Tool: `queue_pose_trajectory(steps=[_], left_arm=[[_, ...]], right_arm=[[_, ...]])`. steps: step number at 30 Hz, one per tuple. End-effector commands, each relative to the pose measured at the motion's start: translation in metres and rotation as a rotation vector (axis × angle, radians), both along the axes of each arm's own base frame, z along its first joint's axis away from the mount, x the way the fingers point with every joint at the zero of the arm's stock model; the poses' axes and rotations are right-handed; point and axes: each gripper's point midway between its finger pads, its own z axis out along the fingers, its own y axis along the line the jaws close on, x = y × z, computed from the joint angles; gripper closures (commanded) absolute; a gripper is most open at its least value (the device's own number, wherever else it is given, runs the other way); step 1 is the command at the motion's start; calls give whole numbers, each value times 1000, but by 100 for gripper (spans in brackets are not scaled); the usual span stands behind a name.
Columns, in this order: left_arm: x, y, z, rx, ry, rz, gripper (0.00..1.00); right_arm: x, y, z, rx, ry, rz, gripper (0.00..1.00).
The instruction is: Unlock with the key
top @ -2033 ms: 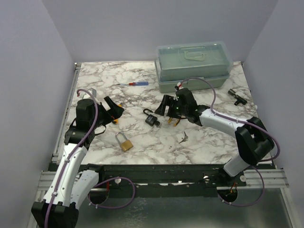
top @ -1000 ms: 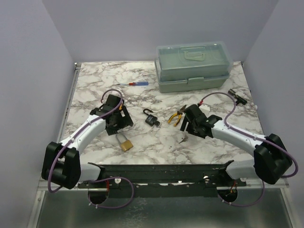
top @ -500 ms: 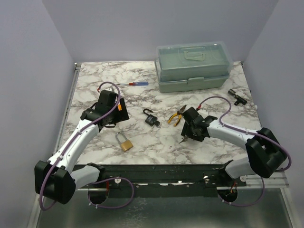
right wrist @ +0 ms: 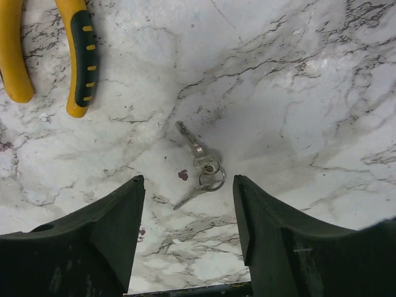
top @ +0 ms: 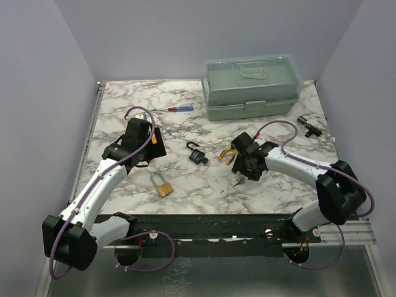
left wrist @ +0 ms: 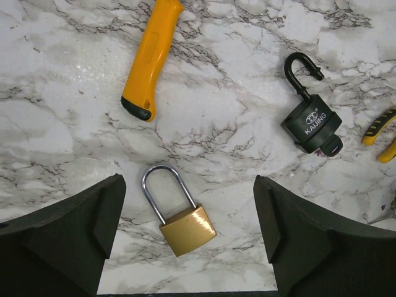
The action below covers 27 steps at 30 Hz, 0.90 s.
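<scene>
The key (right wrist: 201, 170), a small silver bunch on a ring, lies flat on the marble, also seen from above (top: 238, 181). My right gripper (right wrist: 189, 204) hangs over it, open, with the key just ahead of the gap between the fingers and touching neither. A brass padlock (left wrist: 185, 226) with a shut shackle lies between the fingers of my open left gripper (left wrist: 187, 204), which hovers above it. In the top view that padlock (top: 163, 187) sits near the front edge. A black padlock (left wrist: 309, 124) with an open shackle lies mid-table (top: 197, 156).
Yellow-handled pliers (right wrist: 74, 55) lie just beyond the key. A yellow utility knife (left wrist: 151, 59) lies beyond the brass padlock. A red-and-blue screwdriver (top: 176, 109) and a green toolbox (top: 252, 86) are at the back; a small black part (top: 307, 125) is at the right.
My right gripper has narrowed its jaws and settled over the key. The left arm came down a little and now hangs over the brass padlock.
</scene>
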Motion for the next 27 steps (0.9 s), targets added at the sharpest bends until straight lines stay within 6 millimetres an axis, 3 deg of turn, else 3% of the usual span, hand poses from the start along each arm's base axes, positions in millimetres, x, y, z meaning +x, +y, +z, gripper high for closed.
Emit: queue_pose_trajectory(steps=[1, 9, 27], left_arm=[[-1, 6, 6, 23, -37, 4, 9], [-4, 6, 13, 9, -62, 0, 9], [-7, 7, 21, -1, -93, 1, 9]], right_arm=[[-10, -4, -2, -60, 74, -36, 37], [-27, 2, -20, -82, 147, -39, 45], [-29, -6, -30, -145, 132, -65, 78]])
